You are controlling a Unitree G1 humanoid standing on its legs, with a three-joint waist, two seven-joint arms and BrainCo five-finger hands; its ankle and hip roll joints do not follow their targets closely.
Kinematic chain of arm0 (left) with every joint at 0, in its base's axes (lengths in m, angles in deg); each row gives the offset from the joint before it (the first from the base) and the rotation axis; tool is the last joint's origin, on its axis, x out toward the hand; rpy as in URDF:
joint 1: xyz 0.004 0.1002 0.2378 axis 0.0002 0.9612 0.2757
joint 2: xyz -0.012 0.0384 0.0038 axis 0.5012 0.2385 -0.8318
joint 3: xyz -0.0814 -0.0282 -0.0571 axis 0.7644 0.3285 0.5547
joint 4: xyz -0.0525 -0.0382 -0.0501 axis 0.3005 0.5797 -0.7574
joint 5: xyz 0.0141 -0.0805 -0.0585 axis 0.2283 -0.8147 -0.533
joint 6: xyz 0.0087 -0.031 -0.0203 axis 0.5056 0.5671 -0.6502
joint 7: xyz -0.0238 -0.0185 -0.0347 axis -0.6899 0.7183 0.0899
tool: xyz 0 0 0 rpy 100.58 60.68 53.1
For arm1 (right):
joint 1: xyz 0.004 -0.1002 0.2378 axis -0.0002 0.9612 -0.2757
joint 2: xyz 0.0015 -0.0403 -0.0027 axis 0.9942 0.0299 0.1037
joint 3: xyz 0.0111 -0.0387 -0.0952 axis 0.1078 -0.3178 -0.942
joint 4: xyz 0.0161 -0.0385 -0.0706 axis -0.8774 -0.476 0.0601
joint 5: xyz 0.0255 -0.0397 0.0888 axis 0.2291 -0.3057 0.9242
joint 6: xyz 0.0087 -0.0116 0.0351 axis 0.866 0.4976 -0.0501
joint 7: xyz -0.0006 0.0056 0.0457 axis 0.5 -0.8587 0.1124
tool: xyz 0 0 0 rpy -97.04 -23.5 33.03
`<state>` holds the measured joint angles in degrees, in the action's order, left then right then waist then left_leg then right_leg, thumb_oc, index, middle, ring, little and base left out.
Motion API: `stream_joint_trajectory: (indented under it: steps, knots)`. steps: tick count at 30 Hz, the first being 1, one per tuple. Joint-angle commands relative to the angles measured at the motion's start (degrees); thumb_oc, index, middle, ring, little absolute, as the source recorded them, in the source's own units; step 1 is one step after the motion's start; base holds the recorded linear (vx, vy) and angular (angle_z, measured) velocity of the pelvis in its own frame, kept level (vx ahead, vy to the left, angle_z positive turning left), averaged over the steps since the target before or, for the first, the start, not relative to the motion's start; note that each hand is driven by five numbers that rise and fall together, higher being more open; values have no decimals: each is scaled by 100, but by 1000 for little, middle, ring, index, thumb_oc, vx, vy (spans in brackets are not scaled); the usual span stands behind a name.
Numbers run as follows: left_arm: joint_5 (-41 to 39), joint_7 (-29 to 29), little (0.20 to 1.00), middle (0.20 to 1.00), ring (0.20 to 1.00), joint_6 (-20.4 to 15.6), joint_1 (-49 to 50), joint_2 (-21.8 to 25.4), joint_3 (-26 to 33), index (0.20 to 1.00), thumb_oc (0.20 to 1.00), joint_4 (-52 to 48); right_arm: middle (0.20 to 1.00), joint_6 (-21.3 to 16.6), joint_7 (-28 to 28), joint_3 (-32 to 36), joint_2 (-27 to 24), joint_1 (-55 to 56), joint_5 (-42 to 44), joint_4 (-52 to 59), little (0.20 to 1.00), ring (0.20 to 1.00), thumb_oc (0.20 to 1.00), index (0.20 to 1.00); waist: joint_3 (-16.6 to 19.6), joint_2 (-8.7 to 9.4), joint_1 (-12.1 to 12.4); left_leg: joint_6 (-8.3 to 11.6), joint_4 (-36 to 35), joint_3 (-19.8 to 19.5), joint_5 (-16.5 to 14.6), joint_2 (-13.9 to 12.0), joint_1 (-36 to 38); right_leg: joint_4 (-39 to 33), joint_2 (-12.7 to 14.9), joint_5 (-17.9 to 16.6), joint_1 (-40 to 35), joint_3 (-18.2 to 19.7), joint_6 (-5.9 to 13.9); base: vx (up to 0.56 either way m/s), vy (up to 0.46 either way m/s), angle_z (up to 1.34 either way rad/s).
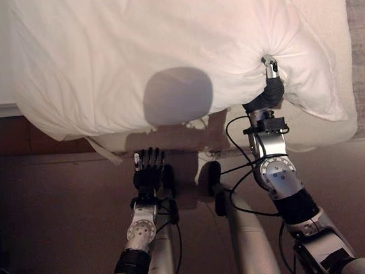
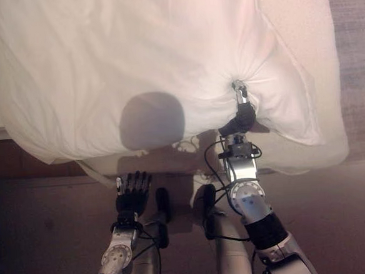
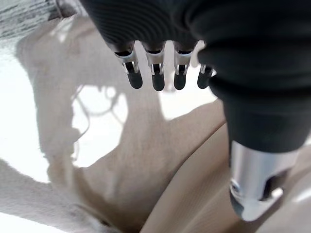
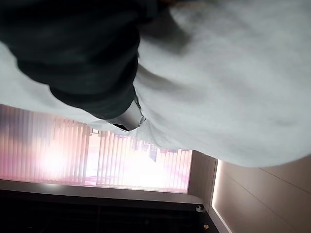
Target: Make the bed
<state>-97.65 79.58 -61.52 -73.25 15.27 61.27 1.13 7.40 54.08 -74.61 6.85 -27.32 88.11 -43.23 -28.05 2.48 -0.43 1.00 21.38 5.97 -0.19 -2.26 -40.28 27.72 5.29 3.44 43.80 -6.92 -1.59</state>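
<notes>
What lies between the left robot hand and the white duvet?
Nothing solid: in the left eye view the left robot hand hangs open below the white duvet, with bare shadowed bed side between them.

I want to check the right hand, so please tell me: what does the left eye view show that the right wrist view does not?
Left eye view alone: the left hand, fingers straight, holding nothing, below the bed edge, and the right hand pinching a gather of the duvet.

Right wrist view alone: window blinds under the lifted cloth.

Both: the white duvet and the right hand's dark cover.
</notes>
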Motion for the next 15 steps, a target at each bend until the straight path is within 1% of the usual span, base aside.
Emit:
stream_joint_trajectory:
  steps: [1,3,7,11,15]
  knots:
    - [236,344,1000,1000,1000,-37,112,60,-72,1000,1000,-374,200,-168,-744,228,31,169,-213,1241,200,200,200,200,561,-93,-107,142,-1,-175,-27,2,-255,-377,127,-227,-46,-6,775,0,0,0]
    - [231,377,1000,1000,1000,-57,80,53,-60,1000,1000,-463,200,-151,-755,225,40,176,-205,1239,200,200,200,200,560,-87,-109,142,0,-175,-30,6,-251,-371,130,-227,-46,-8,776,0,0,0]
    - [217,462,1000,1000,1000,-269,-181,23,-88,1000,1000,-1000,200,-144,-747,230,61,251,-210,1269,200,200,200,200,582,-71,-143,137,26,-169,-55,3,-256,-347,126,-221,-16,14,772,0,0,0]
    - [194,316,1000,1000,1000,-532,-456,1,-92,1000,1000,-1274,200,-179,-719,180,81,259,-160,1279,200,200,200,200,596,-46,-184,139,44,-141,-74,-12,-263,-327,108,-222,12,60,772,0,0,0]
    - [205,104,1000,1000,1000,-745,-731,-14,-93,1000,1000,-1279,200,-206,-651,140,118,238,-152,1235,200,200,200,200,618,-13,-216,142,76,-124,-95,-24,-266,-310,94,-222,23,90,773,0,0,0]
